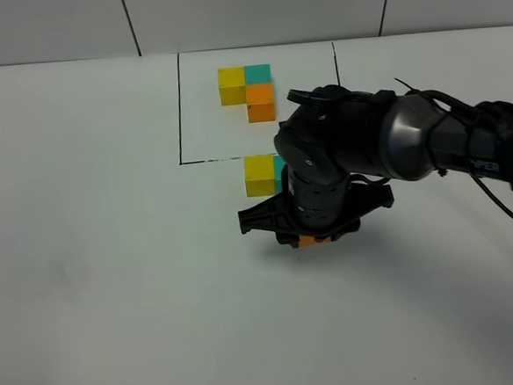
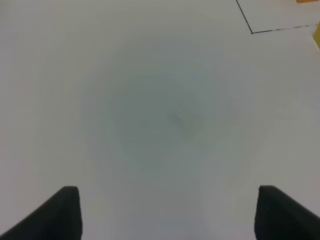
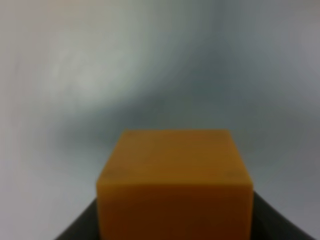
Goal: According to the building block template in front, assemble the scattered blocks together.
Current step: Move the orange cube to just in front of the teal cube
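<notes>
The right gripper (image 1: 310, 235) is closed on the orange cube (image 3: 175, 182). Its wrist view shows the cube filling the space between two dark fingers, square to them, with blurred table beyond. From above, only a sliver of orange shows under the gripper body. I cannot tell whether the cube is lifted or resting on the table (image 1: 111, 255).

Just beyond the gripper, toward the far side of the table, sit the teal cube (image 1: 279, 168) and the yellow cube (image 1: 260, 175). They touch side by side, yellow on the left. The arm hides most of the teal cube. The pair lies just outside the near line of the black frame (image 1: 179, 110). Inside the frame stands the template (image 1: 251, 89): yellow and teal in a far row, with orange against the near face of the teal.

The coming move turns on this one relation: the orange cube belongs against the teal cube's near face. It sits on that near side already, a little to the right in the high view. The gripper hides any gap between the two. I judge that a short push away from the robot's base, with a slight shift left, would seat it. The risk is nudging the teal cube off the yellow one.

The left gripper (image 2: 172, 212) is spread wide and holds nothing. It is out of the high view, so the right arm is plainly the nearer one.
</notes>
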`<state>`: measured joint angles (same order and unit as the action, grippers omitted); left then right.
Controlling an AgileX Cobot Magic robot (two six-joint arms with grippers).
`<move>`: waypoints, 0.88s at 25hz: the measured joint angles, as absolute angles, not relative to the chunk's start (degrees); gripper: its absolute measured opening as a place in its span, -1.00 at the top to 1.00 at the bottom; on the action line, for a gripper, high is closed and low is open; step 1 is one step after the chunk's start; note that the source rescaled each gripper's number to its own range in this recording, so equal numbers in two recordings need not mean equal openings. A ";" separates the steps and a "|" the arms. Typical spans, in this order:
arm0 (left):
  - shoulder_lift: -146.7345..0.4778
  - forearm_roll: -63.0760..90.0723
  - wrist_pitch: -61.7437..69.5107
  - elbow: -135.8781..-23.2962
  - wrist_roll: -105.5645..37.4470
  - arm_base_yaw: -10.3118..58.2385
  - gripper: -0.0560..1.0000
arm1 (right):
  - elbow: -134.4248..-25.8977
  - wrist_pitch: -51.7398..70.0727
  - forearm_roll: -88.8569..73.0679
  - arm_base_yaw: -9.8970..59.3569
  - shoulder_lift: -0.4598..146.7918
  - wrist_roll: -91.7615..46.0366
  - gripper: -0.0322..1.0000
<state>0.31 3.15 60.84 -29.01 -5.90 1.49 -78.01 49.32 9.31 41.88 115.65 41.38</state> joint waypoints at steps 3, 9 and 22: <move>0.31 3.15 60.84 -29.01 -5.90 1.49 -0.32 | -83.43 51.03 9.43 41.88 119.43 40.73 0.93; 0.31 3.15 60.84 -29.01 -5.90 1.49 -0.32 | -89.26 53.59 9.69 41.88 124.72 40.11 0.93; 0.31 3.15 60.84 -29.01 -5.90 1.49 -0.32 | -90.04 51.23 11.34 41.78 128.49 42.16 0.93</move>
<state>0.31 3.15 60.84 -29.01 -5.90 1.49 -90.04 51.23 11.34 41.78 128.49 42.16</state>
